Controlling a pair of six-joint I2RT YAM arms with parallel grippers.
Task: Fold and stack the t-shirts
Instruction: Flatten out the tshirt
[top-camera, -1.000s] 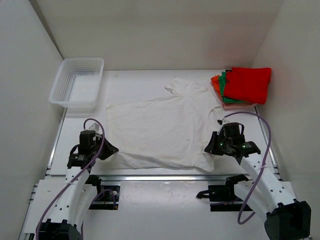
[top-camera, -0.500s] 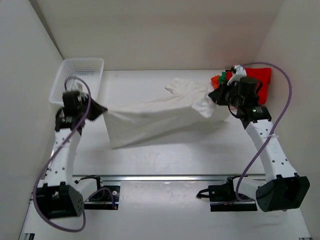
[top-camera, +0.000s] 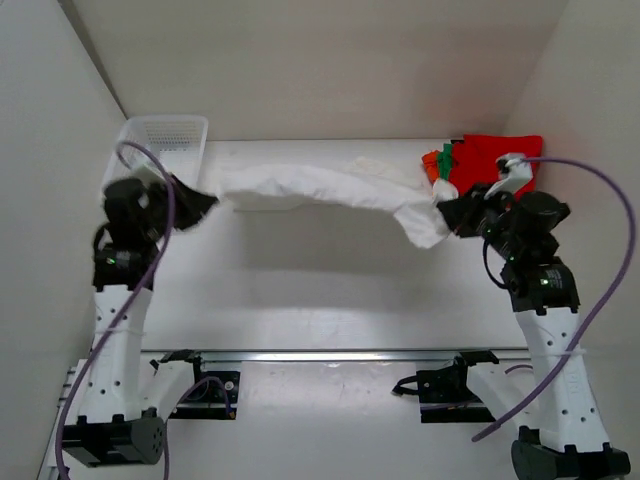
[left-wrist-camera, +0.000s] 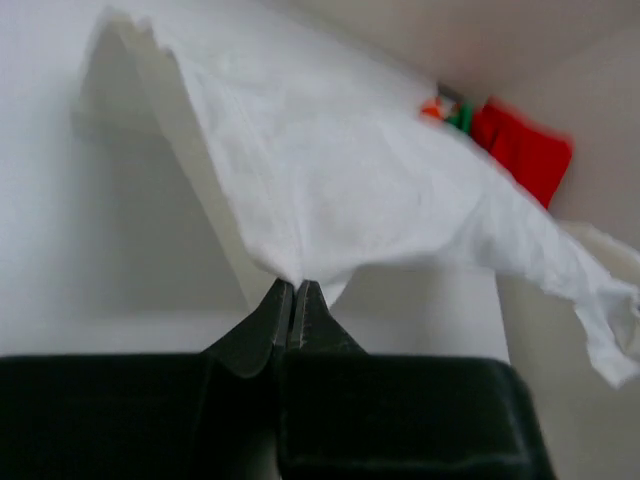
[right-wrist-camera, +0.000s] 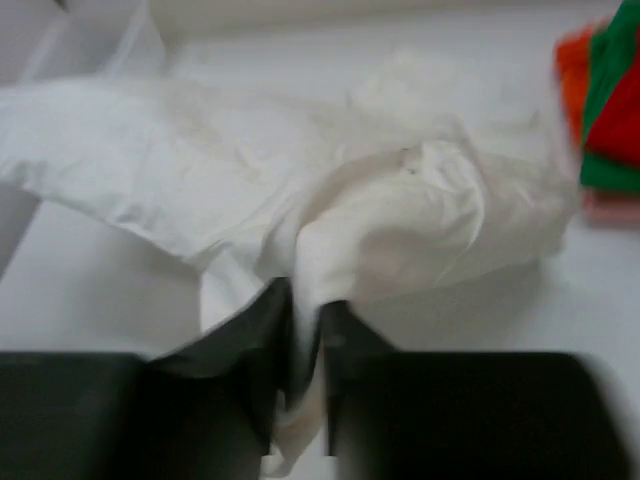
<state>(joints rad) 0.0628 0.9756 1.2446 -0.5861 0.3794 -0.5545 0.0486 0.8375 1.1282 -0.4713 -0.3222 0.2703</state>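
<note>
Five t-shirts. One white t-shirt (top-camera: 320, 188) hangs stretched above the table (top-camera: 330, 290), the left gripper (top-camera: 208, 201) clamped on one edge and the right gripper (top-camera: 450, 213) pinching the other. Four lie folded in the far-right corner: red t-shirt (top-camera: 505, 160) uppermost, green t-shirt, orange t-shirt and pink t-shirt edges showing. One white mesh basket (top-camera: 165, 130), far left. White tabletop, white enclosure walls (top-camera: 320, 60).

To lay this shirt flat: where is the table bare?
The table is bare in its middle and near part, between the held-up white shirt and the front rail. Back corners are crowded: basket left, coloured shirt stack right.
</note>
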